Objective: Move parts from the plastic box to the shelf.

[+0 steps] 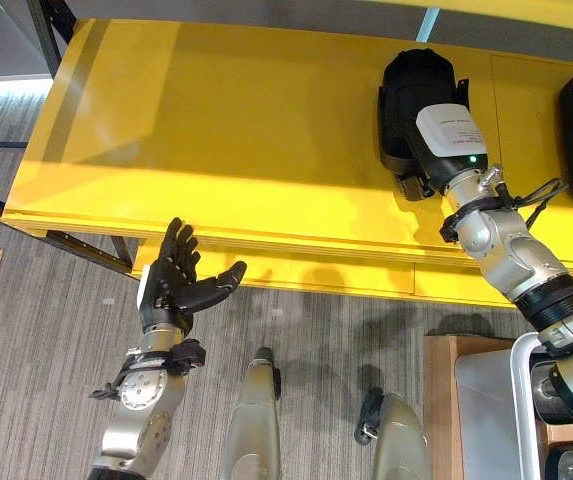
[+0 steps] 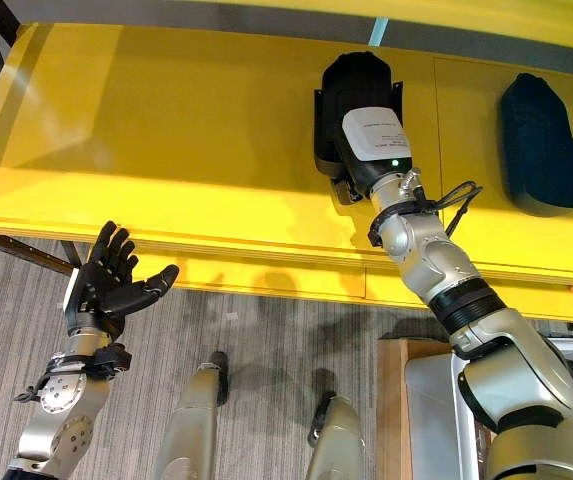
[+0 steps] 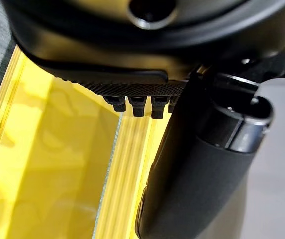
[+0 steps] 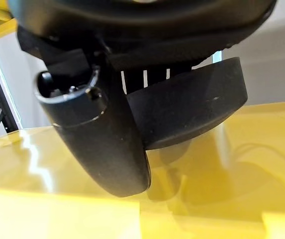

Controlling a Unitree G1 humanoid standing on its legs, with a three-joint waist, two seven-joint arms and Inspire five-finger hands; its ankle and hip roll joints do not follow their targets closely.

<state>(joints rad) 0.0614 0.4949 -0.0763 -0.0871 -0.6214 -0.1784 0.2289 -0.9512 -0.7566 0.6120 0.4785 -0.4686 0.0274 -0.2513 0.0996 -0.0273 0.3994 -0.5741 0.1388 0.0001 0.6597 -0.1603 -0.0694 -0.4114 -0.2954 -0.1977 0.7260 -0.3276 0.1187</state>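
Observation:
A black moulded part [image 1: 416, 85] lies on the yellow shelf [image 1: 216, 130], toward its right half. My right hand [image 4: 102, 139] reaches up onto the shelf and is shut on this black part [image 4: 192, 107], thumb on one side and fingers over the other. My left hand [image 1: 171, 280] is held up open below the shelf's front edge at the left, with nothing in its palm. Its thumb [image 3: 197, 174] stands out from straight fingers.
A second black part [image 2: 541, 140] lies on the shelf further right. A pale box [image 1: 519, 400] on a wooden stand sits at the lower right. The left half of the shelf is bare yellow. Dark shelf legs [image 1: 86, 245] stand on grey striped flooring.

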